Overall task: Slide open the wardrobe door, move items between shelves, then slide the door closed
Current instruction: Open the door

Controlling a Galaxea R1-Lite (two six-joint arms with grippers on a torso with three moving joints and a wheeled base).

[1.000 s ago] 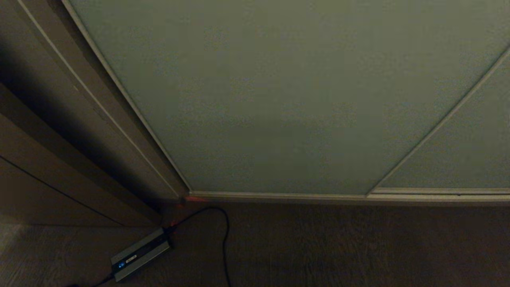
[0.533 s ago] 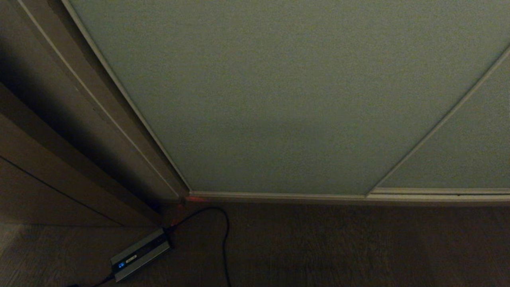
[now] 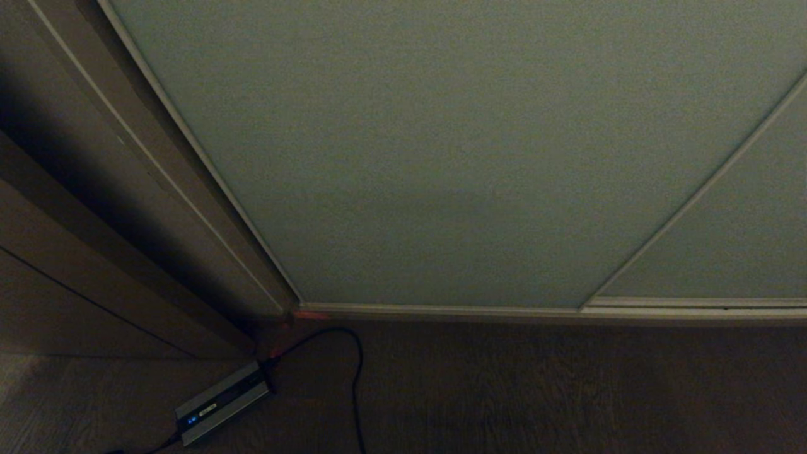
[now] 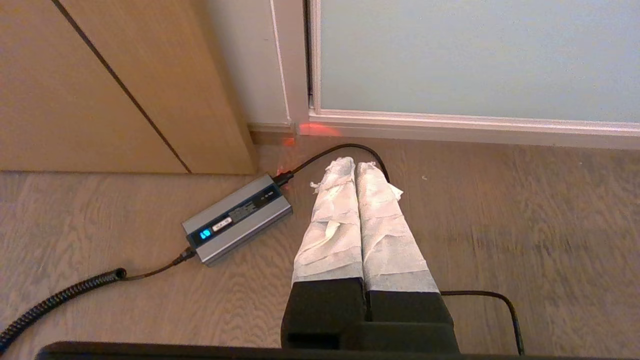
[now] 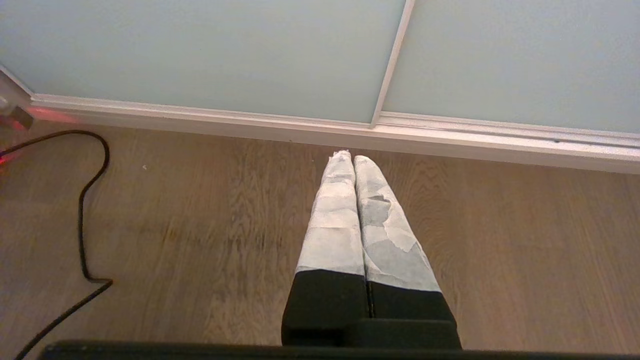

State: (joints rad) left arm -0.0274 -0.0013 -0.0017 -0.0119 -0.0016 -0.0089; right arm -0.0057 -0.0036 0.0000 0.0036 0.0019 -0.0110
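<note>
Door [image 3: 441, 157] is fully shut, its lower frame meeting the floor track. Left end effector [image 4: 356, 162] has both wrapped fingers pressed together, holding nothing, hanging above the floor [image 4: 525, 225] beside the power brick [image 4: 237, 217] and cable [image 4: 345, 148]. Right end effector [image 5: 348, 157] is likewise pinched closed and empty, just before the track [image 5: 450, 142], where 2 panels meet.
</note>
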